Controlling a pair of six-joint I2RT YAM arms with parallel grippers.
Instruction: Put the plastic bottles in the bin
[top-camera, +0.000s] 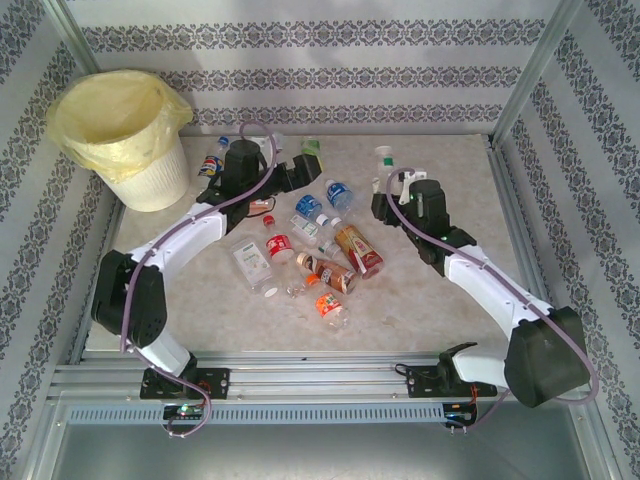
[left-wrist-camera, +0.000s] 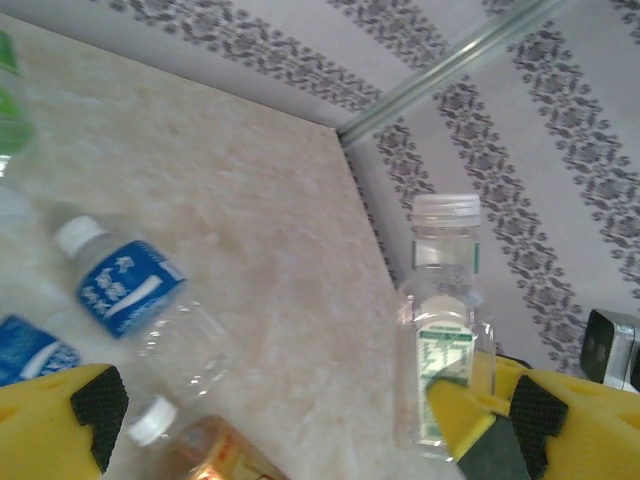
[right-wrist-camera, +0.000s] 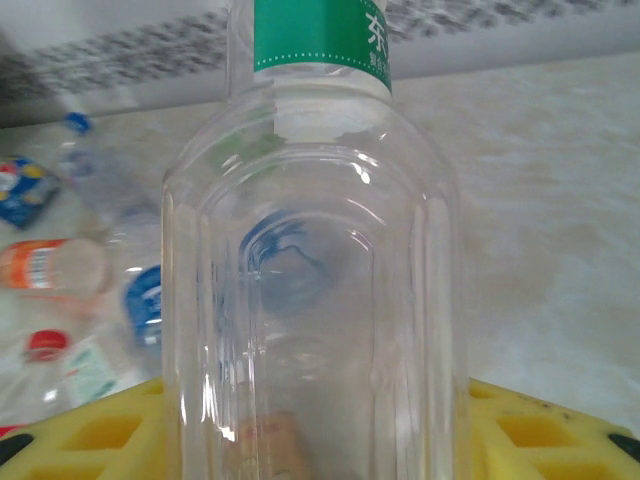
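Observation:
Several plastic bottles (top-camera: 320, 250) lie loose in the middle of the table, with one more (top-camera: 213, 158) beside the bin (top-camera: 125, 135), a white ribbed bucket with a yellow bag at the far left. My right gripper (top-camera: 392, 185) is shut on an upright clear bottle with a green label (right-wrist-camera: 315, 250) and white cap (top-camera: 385, 155), whose body sits between the yellow fingers (right-wrist-camera: 90, 440). My left gripper (left-wrist-camera: 315, 420) hovers open over the far side of the pile, holding nothing. In the left wrist view a blue-label bottle (left-wrist-camera: 130, 290) lies below, and the upright bottle (left-wrist-camera: 445, 320) stands beyond.
Patterned walls and metal frame posts (top-camera: 525, 80) enclose the marble-look table (top-camera: 450, 130). Bare tabletop lies at the far right and in front of the pile. Both arm bases are bolted to the near rail (top-camera: 320, 380).

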